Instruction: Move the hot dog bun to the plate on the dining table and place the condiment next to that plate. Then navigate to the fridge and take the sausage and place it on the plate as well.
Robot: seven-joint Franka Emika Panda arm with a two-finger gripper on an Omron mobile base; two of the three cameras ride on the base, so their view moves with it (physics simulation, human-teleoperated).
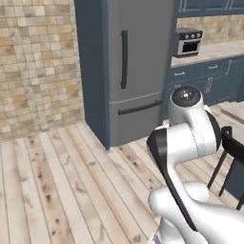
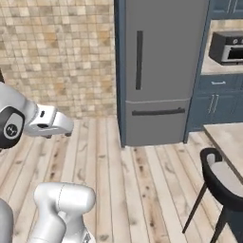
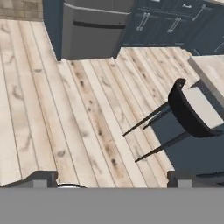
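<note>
Left base view has us facing the fridge (image 1: 131, 71), a tall grey metallic one with a dark vertical bar handle on the upper door and a horizontal bar on the lower drawer, both shut. It sits in a dark blue surround. Left of the fridge is a tan tiled wall (image 1: 35, 62), and in front of it the pale wooden plank floor (image 1: 57, 186) runs toward us. Right of the fridge we see dark blue cabinets (image 1: 205, 78) with a pale countertop, and a small grey oven (image 1: 188, 42) sitting on that countertop.

Our white arm (image 1: 188, 138) is folded up between us and the fridge, on the fridge's right side in this view. In the right base view the wrist end (image 2: 47, 122) points toward the fridge from its left.

Right of the fridge and nearer to us there's a black chair (image 2: 220, 182) with a pale seat, tucked against the corner of the dining table (image 2: 230, 140), our beige marbled desk. The hand view looks down at the floor with the fridge's lower drawer (image 3: 94, 33) at the top and the same chair (image 3: 190, 111) off to the fridge's right.

The fingers (image 3: 41, 178) are just two dark tips at the bottom corners of the hand view, spread wide apart with nothing between them.

Sausage, bun, bottle and plate: we can't spot any of them from here.
</note>
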